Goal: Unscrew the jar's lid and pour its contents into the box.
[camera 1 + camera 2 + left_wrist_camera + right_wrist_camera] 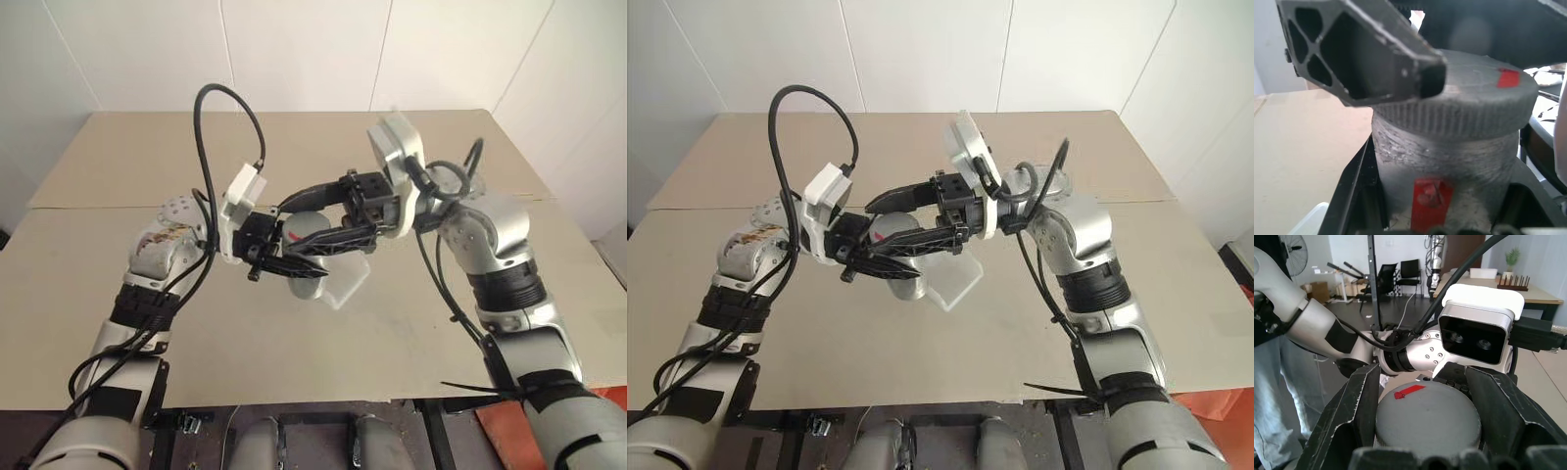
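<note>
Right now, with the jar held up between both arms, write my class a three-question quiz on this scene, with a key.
1. True or false: the round flat grey lid with the red mark is already off the silvery-grey cylindrical jar.
2. Which end effector is shut on the lid? A) left B) right C) neither
3. Fill in: the shallow translucent white plastic box sits on the ____, below the jar.

Key
1. False: the lid sits on the jar.
2. B: the right end effector clamps the lid's edge, while the left end effector holds the jar's body.
3. Table: the beige table carries the box.
</note>
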{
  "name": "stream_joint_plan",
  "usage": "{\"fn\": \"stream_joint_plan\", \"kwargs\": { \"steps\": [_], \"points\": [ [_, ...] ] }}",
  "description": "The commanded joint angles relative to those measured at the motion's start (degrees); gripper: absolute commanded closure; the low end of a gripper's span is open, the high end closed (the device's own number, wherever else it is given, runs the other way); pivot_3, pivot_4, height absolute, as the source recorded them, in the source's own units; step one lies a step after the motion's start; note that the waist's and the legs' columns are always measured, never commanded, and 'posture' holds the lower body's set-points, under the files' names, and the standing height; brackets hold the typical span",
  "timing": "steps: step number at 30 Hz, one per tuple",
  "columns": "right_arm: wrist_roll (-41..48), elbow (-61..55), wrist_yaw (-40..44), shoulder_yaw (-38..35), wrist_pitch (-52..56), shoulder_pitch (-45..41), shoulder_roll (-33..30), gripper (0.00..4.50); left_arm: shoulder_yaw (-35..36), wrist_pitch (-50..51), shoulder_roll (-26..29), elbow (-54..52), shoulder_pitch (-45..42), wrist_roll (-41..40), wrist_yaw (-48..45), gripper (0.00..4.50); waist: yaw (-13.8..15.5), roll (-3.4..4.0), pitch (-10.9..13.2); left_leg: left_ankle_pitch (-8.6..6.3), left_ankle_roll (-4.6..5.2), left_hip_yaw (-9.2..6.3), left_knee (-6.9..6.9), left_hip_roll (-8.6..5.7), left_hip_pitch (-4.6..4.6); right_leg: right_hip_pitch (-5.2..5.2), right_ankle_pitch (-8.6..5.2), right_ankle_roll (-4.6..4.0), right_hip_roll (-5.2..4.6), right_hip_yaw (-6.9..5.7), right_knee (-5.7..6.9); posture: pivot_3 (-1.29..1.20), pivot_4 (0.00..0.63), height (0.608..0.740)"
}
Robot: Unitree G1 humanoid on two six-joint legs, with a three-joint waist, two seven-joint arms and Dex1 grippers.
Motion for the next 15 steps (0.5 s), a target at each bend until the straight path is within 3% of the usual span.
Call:
{"fn": "stream_joint_plan", "kwargs": {
  "steps": [1,4,9,15],
  "points": [
    [-2.0,-0.1,-4.3,-3.5,0.6,1.4,-1.4,0.92,3.6,-2.0,0.2,0.3,-1.9,-0.9,0.6,2.54,0.2,0.0,0.0,0.0,0.0,0.0,0.01,-0.01,-0.02,0.0,0.0,0.0,-0.01,0.0,-0.01,0.0,0.15,0.74],
    [-1.1,-4.7,-8.3,-6.3,2.5,3.9,-2.5,0.04,4.5,-2.4,0.4,2.3,-1.4,0.5,3.0,2.54,0.6,0.0,0.0,-0.02,0.02,-0.02,0.18,0.0,-0.11,-0.01,0.0,0.0,-0.03,-0.02,0.0,0.0,0.15,0.74],
    [2.7,-17.4,-17.8,-11.3,7.6,9.4,-3.4,0.04,5.4,-4.0,0.4,5.9,-0.3,3.3,7.1,2.54,0.8,0.0,0.0,-0.03,0.04,-0.01,0.24,0.0,-0.18,-0.04,0.01,0.02,-0.04,-0.02,0.02,0.0,0.15,0.74],
    [-0.6,-25.4,-30.0,-6.7,12.0,10.3,1.1,0.04,4.3,-4.8,-1.1,7.7,-0.6,5.0,7.8,2.54,0.3,0.0,0.0,-0.03,0.04,-0.01,0.25,0.01,-0.14,-0.05,0.01,0.02,-0.02,-0.01,0.1,0.0,0.15,0.74]
  ]
}}
